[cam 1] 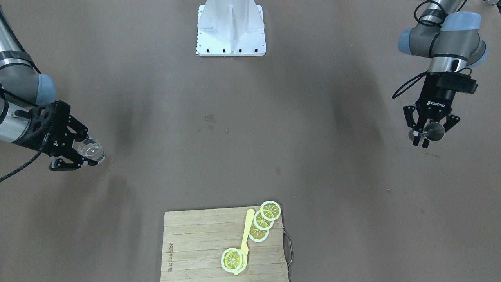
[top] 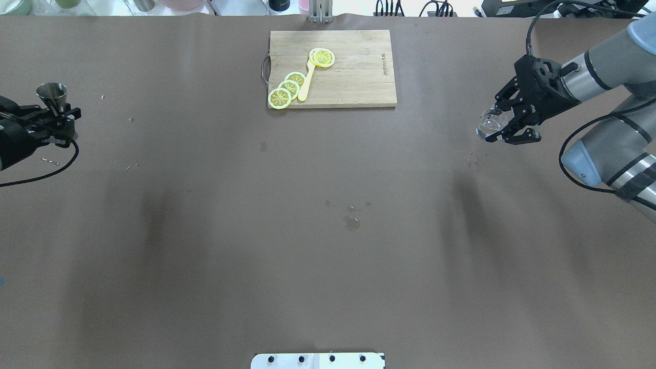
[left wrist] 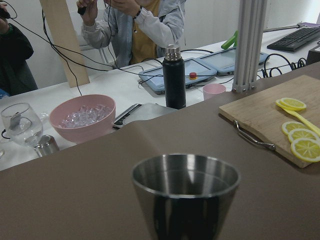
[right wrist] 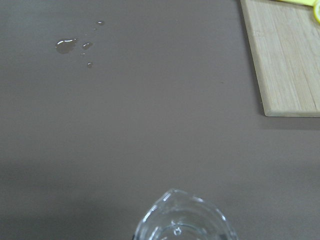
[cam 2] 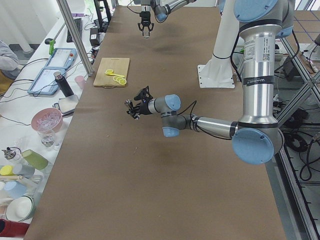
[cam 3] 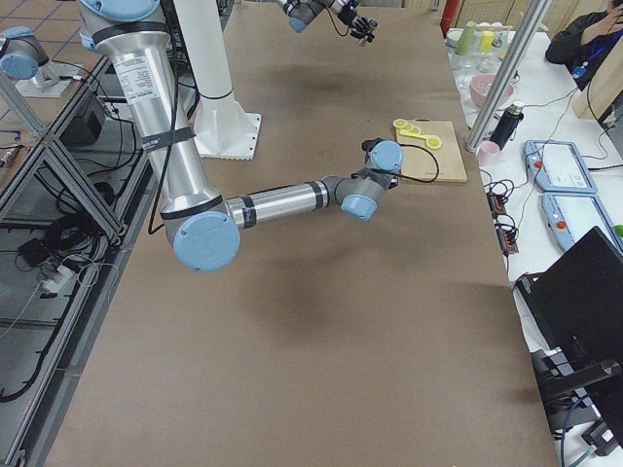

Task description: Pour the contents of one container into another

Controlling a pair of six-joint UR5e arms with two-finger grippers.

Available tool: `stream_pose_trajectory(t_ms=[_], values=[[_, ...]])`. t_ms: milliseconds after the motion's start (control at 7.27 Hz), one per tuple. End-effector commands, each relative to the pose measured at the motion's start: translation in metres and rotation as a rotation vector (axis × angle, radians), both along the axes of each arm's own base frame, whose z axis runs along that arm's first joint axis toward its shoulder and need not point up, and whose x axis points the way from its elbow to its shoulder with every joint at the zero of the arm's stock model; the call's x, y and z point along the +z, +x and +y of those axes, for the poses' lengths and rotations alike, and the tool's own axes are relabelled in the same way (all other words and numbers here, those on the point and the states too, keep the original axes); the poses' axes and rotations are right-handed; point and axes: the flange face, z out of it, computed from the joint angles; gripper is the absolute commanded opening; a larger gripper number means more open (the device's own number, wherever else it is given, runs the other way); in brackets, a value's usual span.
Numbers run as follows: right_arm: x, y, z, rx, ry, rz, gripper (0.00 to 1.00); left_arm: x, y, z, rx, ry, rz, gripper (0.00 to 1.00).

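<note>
The clear glass tumbler [top: 491, 124] sits between the fingers of my right gripper [top: 505, 125], which is shut on it at the table's right side. The front view shows the tumbler [cam 1: 91, 150] and the right gripper [cam 1: 84, 154] at its left. In the right wrist view the glass rim [right wrist: 186, 220] fills the bottom edge above brown table. At the far left, my left gripper [top: 56, 115] is shut on the waist of the steel jigger [top: 51, 96], which is tilted. The jigger [cam 1: 432, 131] and left gripper [cam 1: 424, 137] show at the front view's right. The jigger's cup [left wrist: 185, 192] looms in the left wrist view.
A wooden cutting board [top: 359, 77] at the table's far middle carries lemon slices [top: 289, 87] and a yellow utensil [top: 306, 84]. Water drops [top: 351, 223] mark the table's centre. Beyond the far edge stand a pink bowl of ice [left wrist: 82, 117] and a black bottle [left wrist: 175, 77].
</note>
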Motion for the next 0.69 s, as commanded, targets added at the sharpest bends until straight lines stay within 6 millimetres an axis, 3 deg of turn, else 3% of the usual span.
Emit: stream_pose_trajectory(t_ms=[0, 275, 412, 550], values=[[0.005, -0.019, -0.035, 0.025, -0.041, -0.010, 0.00, 0.005, 0.028, 0.020, -0.124, -0.043, 0.109, 0.00], [0.010, -0.031, -0.053, 0.065, -0.072, -0.002, 0.00, 0.007, 0.064, 0.048, -0.214, -0.068, 0.188, 0.00], [0.017, -0.036, -0.053, 0.101, -0.080, -0.017, 0.00, 0.011, 0.068, 0.053, -0.252, -0.088, 0.215, 0.00], [0.019, -0.046, -0.049, 0.131, -0.082, -0.035, 0.00, 0.029, 0.077, 0.077, -0.272, -0.102, 0.190, 0.00]])
